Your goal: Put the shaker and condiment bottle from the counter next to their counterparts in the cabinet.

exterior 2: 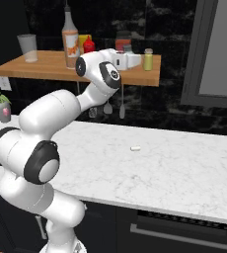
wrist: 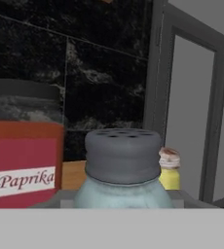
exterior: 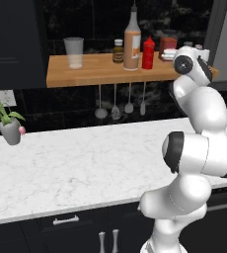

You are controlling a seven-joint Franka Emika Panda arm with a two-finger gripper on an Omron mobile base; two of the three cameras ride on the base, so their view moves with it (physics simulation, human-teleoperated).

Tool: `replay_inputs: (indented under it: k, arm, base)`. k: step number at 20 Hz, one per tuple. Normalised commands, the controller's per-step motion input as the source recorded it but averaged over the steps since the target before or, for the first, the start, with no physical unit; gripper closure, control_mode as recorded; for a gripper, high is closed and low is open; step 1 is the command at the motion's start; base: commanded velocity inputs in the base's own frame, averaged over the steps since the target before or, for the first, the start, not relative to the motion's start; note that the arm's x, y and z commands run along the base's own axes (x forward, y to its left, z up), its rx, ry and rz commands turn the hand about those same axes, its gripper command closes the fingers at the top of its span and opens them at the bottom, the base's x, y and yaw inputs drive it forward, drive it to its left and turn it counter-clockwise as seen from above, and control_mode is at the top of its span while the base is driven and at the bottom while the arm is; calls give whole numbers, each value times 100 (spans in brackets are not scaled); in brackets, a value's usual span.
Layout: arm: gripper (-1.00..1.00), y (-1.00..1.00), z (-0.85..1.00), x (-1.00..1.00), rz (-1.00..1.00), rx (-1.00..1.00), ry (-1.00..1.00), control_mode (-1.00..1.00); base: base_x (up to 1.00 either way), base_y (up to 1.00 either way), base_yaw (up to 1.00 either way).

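Over the light-brown wooden shelf (exterior 2: pixel 46 66), the gripper (exterior 2: pixel 135 61) pinches the pale blue-grey, dark-capped shaker (wrist: pixel 122 168); its yellow-green twin (wrist: pixel 170 175) sits at three o'clock. Next, I judge: lower, release beside it.

Shaker (wrist: pixel 122 170) between paprika jar (wrist: pixel 24 146), apparently nearer than yellow-green shaker (wrist: pixel 170 170).

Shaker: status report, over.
Gripper shut on shaker, up at the cabinet. Condiment bottle stands on the shelf. Yellow-green shaker just beyond; paprika jar close beside.
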Motion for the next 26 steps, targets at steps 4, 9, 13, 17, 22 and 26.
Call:
replay_inputs:
  k: [4,9,13,17,22,26]
  arm:
    - [100,-17,0,1,1,0,0,-100]
    - [100,-17,-8,2,0,0,-3,-100]
    - [100,-5,-15,9,0,0,0,-100]
    - [100,0,-11,11,1,0,0,-100]
    - [100,0,-7,6,2,0,0,-100]
    - [100,0,-5,3,1,0,0,-100]
  base:
    - [0,0,0]
    - [0,0,0]
    - [0,0,0]
    - [0,0,0]
    - [0,0,0]
    - [0,0,0]
